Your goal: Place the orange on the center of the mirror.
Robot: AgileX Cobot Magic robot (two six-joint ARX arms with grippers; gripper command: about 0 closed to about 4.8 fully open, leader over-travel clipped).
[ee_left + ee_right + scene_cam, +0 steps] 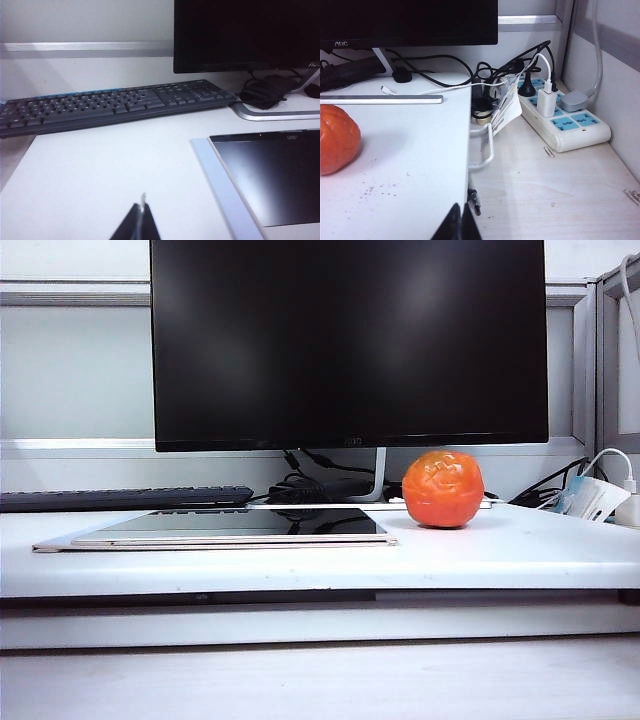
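Observation:
The orange point(443, 489), glossy red-orange with bumpy skin, rests on the white shelf point(500, 555) to the right of the mirror point(230, 525). The mirror lies flat, a dark reflective panel with a pale frame. In the left wrist view my left gripper point(141, 207) is shut and empty, hovering over bare white shelf beside the mirror point(270, 175). Over the shelf's right edge, my right gripper point(460, 210) is also shut and empty, with the orange point(337, 137) some way ahead and to its side. Neither gripper shows in the exterior view.
A black monitor point(348, 340) stands on the back of the shelf, its stand base point(280, 114) near the mirror. A black keyboard point(115, 102) lies at the back left. Right of the shelf edge point(469, 150) sit tangled cables point(490, 85) and a power strip point(565, 120).

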